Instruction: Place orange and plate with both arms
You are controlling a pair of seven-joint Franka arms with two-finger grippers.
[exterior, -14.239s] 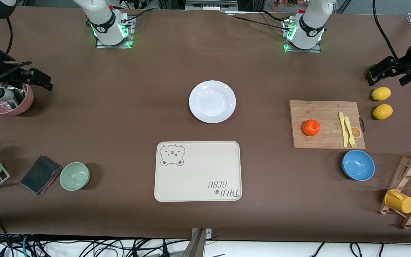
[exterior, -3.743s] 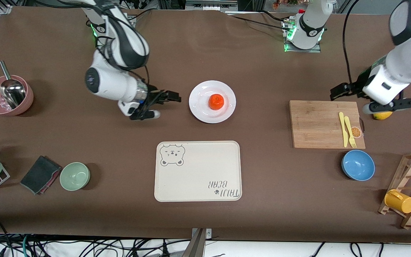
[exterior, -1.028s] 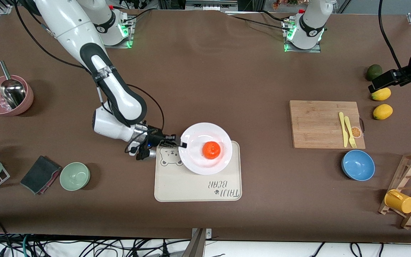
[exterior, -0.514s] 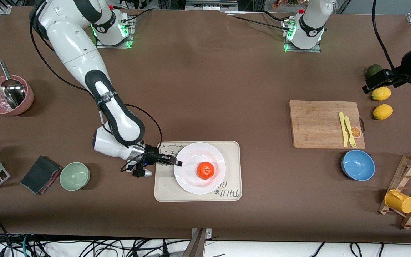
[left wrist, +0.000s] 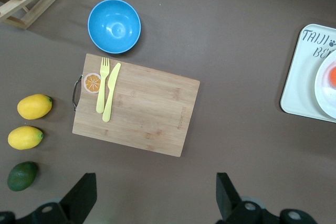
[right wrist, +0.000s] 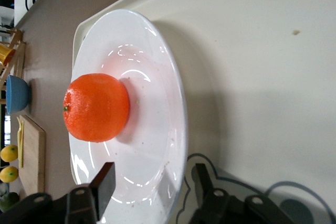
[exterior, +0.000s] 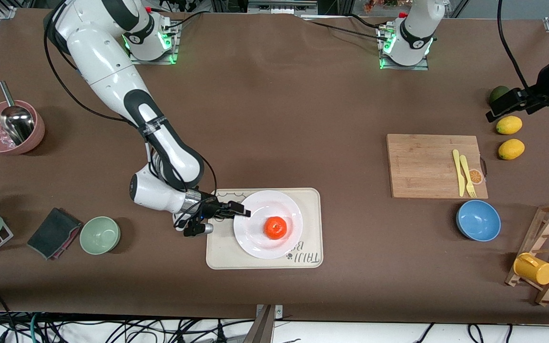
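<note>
The orange (exterior: 275, 227) sits on the white plate (exterior: 254, 239). The plate rests on the cream bear-printed tray (exterior: 310, 201). My right gripper (exterior: 237, 210) is open at the plate's rim on the right arm's side, one finger over the rim and one beside it, neither pressing on it. The right wrist view shows the orange (right wrist: 96, 107), the plate (right wrist: 160, 129), the tray (right wrist: 252, 72) and my right gripper (right wrist: 152, 183) astride the rim. My left gripper (exterior: 501, 107) is open and empty above the table by the avocado; the left wrist view (left wrist: 155, 198) shows its jaws wide apart.
A cutting board (exterior: 434, 164) with yellow fork and knife, a blue bowl (exterior: 478, 220), two lemons (exterior: 509, 137), an avocado (exterior: 498, 94) and a mug rack (exterior: 548, 259) are at the left arm's end. A green bowl (exterior: 100, 234), cloth and pink bowl (exterior: 10, 127) are at the right arm's end.
The right gripper carried the plate with the orange toward the front camera onto the tray, then let go of the rim. The left arm had put the orange on the plate before that.
</note>
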